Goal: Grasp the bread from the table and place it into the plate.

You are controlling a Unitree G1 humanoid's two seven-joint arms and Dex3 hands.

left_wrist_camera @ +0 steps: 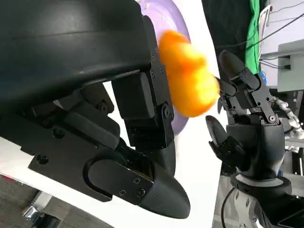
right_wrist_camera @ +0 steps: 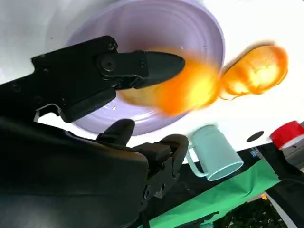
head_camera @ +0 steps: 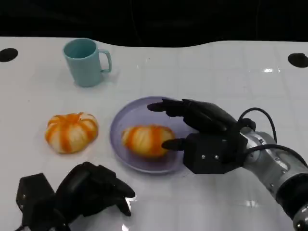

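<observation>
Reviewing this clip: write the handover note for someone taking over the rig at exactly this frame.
Right hand: fingers spread around the bread, thumb tip at its side; it has let go.
Left hand: low near the table's front edge, fingers curled in, holding nothing.
That bread is dropping into the purple plate. A second bread sits on the table left of the plate.
Done: one bread released over the plate. Left: withdraw the right hand.

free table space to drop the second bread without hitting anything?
Bare table right of the mug, beyond the plate, is widest. A smaller patch lies between mug and loose bread. Crowded: the plate, with bread dropping into it and the right hand over it.
</observation>
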